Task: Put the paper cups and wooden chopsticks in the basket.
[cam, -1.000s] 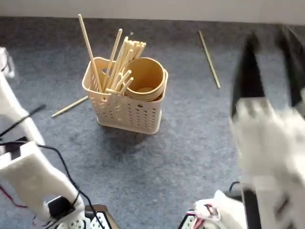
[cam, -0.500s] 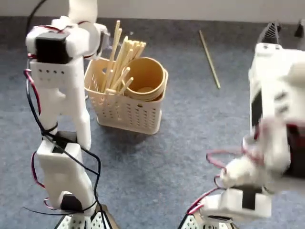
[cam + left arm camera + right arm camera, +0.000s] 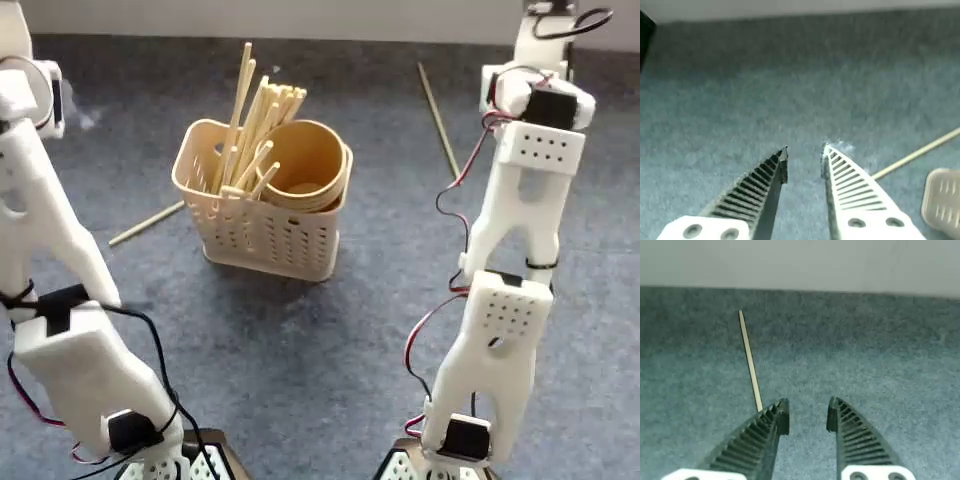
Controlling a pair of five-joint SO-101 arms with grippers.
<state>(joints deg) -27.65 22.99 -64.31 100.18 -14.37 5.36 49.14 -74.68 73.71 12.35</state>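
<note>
two loose wooden chopsticks lie on the grey table [image 3: 330, 350]: one thin pale stick [image 3: 147, 223] just left of the cream perforated plastic basket [image 3: 262, 235], and a second pale stick [image 3: 439, 122] well apart at the far right. the basket stands upright in the middle. it holds a bundle of wooden chopsticks [image 3: 250, 125] leaning on its left side and a nested stack of tan paper cups [image 3: 305, 165] on its right; i cannot count either. the left arm's fingers [image 3: 760, 185], one dark and one white, stand a narrow gap apart and hold nothing, above bare table, with the left stick [image 3: 915, 157] just beside the white finger and outside the gap. the right arm's fingers [image 3: 765, 435], both dark, are likewise narrowly parted and hold nothing. the far stick [image 3: 750, 362] ends by the tip of one finger, outside the gap.
</note>
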